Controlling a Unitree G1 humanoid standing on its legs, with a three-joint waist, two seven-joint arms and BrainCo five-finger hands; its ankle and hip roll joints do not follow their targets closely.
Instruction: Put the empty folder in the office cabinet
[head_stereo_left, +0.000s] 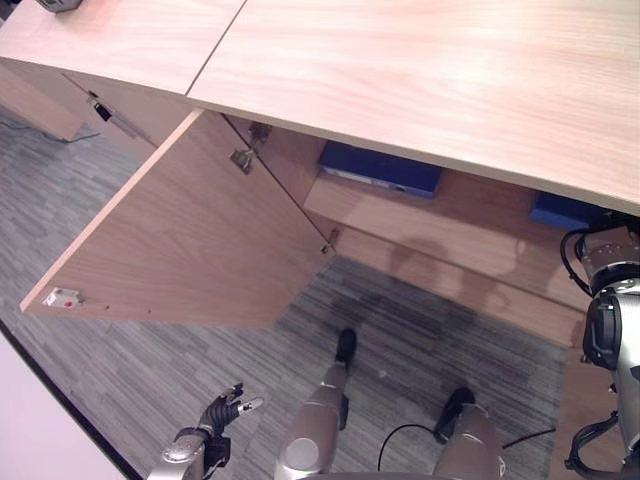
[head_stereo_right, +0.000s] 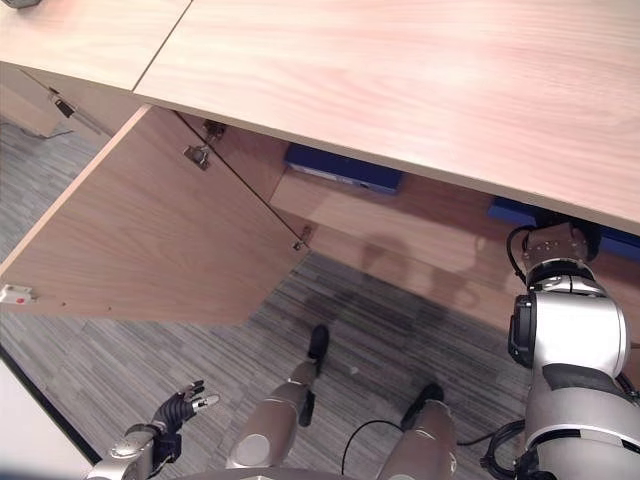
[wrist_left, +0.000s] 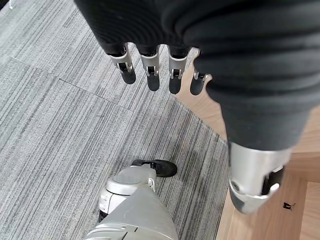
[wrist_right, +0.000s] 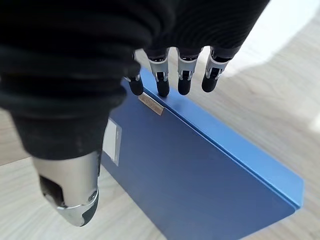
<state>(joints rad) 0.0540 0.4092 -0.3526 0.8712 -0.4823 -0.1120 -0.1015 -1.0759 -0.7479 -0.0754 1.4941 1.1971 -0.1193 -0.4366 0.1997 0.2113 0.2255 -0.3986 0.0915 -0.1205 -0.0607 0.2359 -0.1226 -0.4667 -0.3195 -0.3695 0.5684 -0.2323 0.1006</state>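
Grey striped carpet (head_stereo_left: 150, 370) runs under a long wooden cabinet (head_stereo_left: 420, 70), one door (head_stereo_left: 190, 240) swung wide at 9 o'clock. One blue folder (wrist_right: 200, 170) lies flat on the shelf (wrist_right: 280, 100) at 3 o'clock, beneath the right hand (wrist_right: 170, 75), whose straight fingers hover without gripping. Another folder (head_stereo_left: 380, 168) lies at 12 o'clock. Low at 7 o'clock, the left hand (head_stereo_left: 228, 408) hangs relaxed and empty.

A: Count the folders?
B: Two blue ones: one folder (head_stereo_left: 380, 168) on the cabinet shelf (head_stereo_left: 440, 215), another folder (wrist_right: 200, 170) under the right hand (wrist_right: 165, 75).
A: Doors?
B: Two open doors (head_stereo_left: 190, 235).
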